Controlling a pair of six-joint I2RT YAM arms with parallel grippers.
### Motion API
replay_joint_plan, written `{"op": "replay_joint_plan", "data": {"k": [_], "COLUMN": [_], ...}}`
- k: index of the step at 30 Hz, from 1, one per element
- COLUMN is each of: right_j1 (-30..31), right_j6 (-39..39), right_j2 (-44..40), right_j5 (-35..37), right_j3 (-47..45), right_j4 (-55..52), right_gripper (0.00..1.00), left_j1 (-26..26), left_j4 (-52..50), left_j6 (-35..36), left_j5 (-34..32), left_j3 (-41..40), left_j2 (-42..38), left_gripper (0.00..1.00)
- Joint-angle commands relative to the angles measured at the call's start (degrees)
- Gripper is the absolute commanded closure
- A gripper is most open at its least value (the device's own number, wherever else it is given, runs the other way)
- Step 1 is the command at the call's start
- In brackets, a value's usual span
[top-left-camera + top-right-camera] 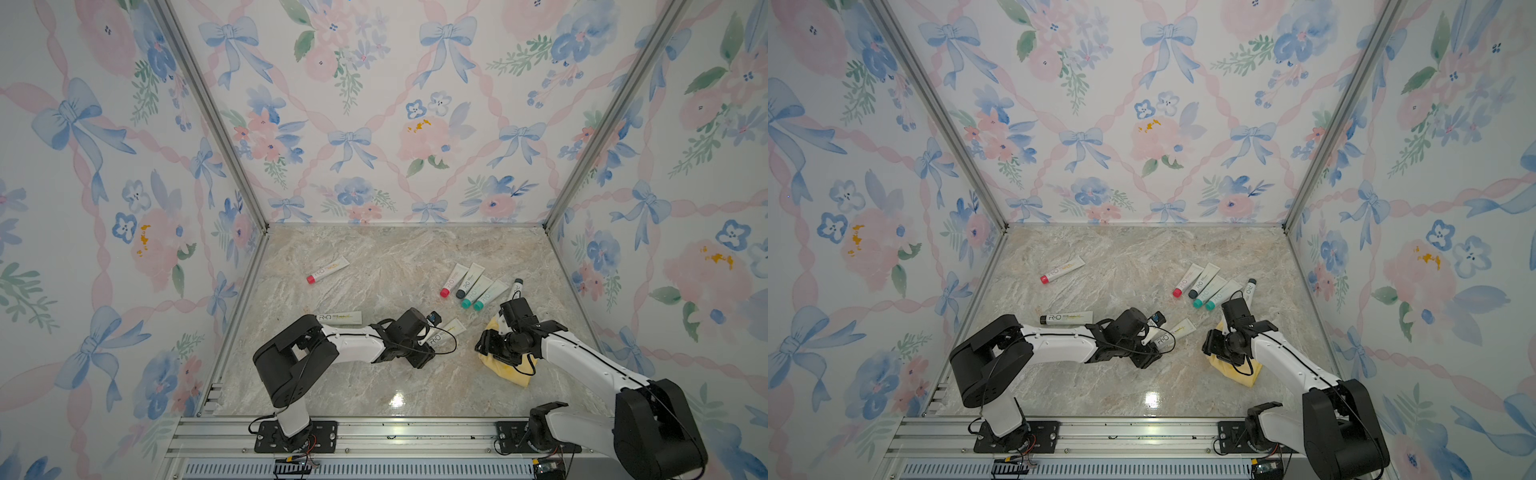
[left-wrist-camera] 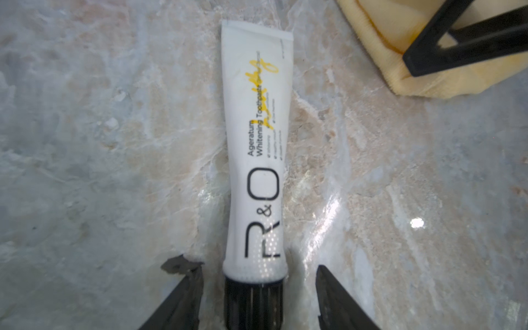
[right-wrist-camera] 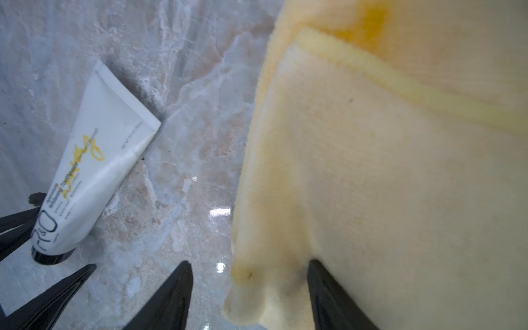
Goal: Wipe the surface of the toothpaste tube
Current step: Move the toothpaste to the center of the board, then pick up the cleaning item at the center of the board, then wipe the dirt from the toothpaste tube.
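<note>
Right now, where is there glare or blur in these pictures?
In both top views, glare on the table near the front; in the left wrist view, speckled glare on the tube; in the right wrist view, the near cloth is blurred.

Eight toothpaste tubes [image 1: 328, 270], one yellow cloth [image 1: 513, 374]

Glossy marble-look tabletop [image 2: 85, 143], fluffy cloth [image 3: 371, 171] (matt plastic tube [image 2: 254, 143])

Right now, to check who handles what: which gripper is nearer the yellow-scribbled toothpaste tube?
Left. The left gripper straddles the tube's black cap, jaws open; the right gripper is at the yellow cloth's edge, apart from the tube.
</note>
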Motion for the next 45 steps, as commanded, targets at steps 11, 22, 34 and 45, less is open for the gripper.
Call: {"op": "replay_joint_plan", "data": {"k": [11,22,34,45], "right_j1": [1.29,4.68,5.52,7.92], "right_j6": [0.43,0.32,-0.80,0.18], "right_j2": [1.20,5.30,0.99,5.02], "right_j5": [1.09,4.14,3.29,-1.08], "right_j3": [0.33,0.33,6.62,13.37], "right_j4": [1.13,1.82,-4.47,-3.21], "right_gripper": [0.36,0.51,0.90,0.91], "left_j1": [0.04,0.09,-0.68,-2.76], "left_j4": [-0.69,-0.33,-0.25,-0.42], "left_j6": [-0.29,0.14,0.93,1.56], "left_j5": [-0.62,0.01,2.68,5.50], "left_j3": [-0.71,-1.37,-1.57,-1.75], "left_j2": [2.95,2.10,1.63,1.67], "left_gripper": [0.60,0.73,0.74,0.74]}}
